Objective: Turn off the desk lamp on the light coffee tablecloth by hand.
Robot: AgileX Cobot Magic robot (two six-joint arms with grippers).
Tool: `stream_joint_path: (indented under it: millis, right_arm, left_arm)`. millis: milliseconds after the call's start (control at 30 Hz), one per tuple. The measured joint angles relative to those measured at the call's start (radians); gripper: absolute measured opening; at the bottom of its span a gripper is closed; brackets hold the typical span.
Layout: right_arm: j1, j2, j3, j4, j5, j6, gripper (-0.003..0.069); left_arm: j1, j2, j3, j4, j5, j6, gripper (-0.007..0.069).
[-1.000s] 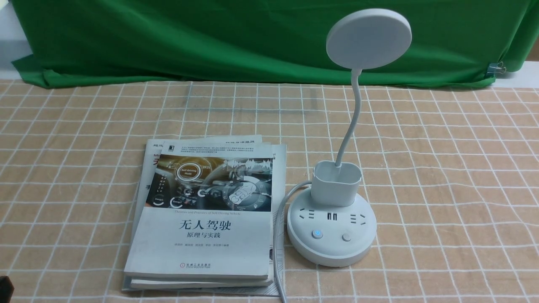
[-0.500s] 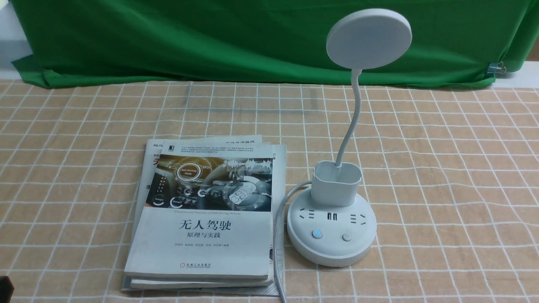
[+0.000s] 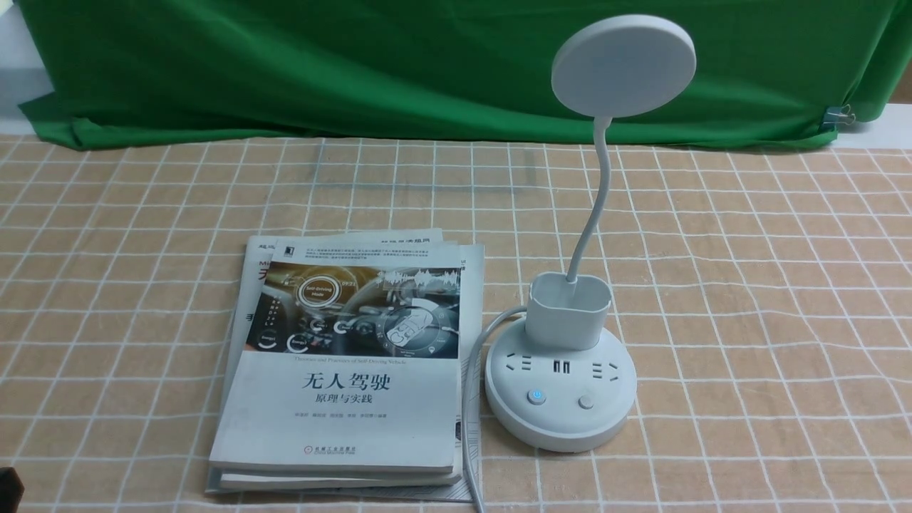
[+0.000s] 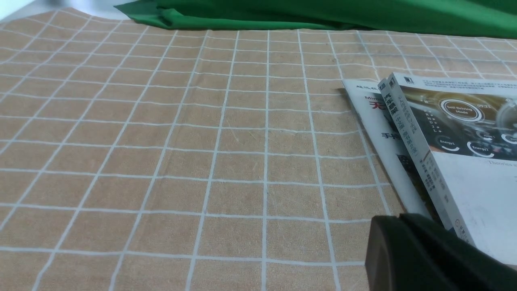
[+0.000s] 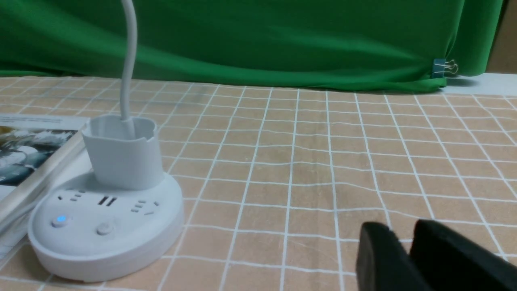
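Observation:
The white desk lamp stands on the light coffee tablecloth, right of centre, its round head raised on the gooseneck. On its base the left button glows blue and the right button is plain. In the right wrist view the lamp base lies well away from my right gripper, whose fingers show a narrow gap and hold nothing. My left gripper is shut and empty, low over the cloth beside the books. Only a dark corner of the left gripper shows in the front view.
A stack of books lies just left of the lamp, and also shows in the left wrist view. The lamp's white cable runs between books and base toward the front edge. A green backdrop cloth hangs at the back.

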Motion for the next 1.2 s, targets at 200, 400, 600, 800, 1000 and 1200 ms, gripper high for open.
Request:
stream_joint_path:
  millis: [200, 400, 600, 800, 1000, 1200]
  right_arm:
    - [0.0, 0.0, 0.0, 0.0, 0.0, 0.0, 0.0165]
    - [0.0, 0.0, 0.0, 0.0, 0.0, 0.0, 0.0176]
    - [0.0, 0.0, 0.0, 0.0, 0.0, 0.0, 0.0192]
    - [0.0, 0.0, 0.0, 0.0, 0.0, 0.0, 0.0209]
    - [0.0, 0.0, 0.0, 0.0, 0.0, 0.0, 0.022]
    - [0.0, 0.0, 0.0, 0.0, 0.0, 0.0, 0.0225]
  left_arm:
    - [0.0, 0.0, 0.0, 0.0, 0.0, 0.0, 0.0005]
    - [0.0, 0.0, 0.0, 0.0, 0.0, 0.0, 0.0005]
    - [0.0, 0.0, 0.0, 0.0, 0.0, 0.0, 0.0005]
    - [0.0, 0.0, 0.0, 0.0, 0.0, 0.0, 0.0005]
    - [0.0, 0.0, 0.0, 0.0, 0.0, 0.0, 0.0005]
    - [0.0, 0.0, 0.0, 0.0, 0.0, 0.0, 0.0005]
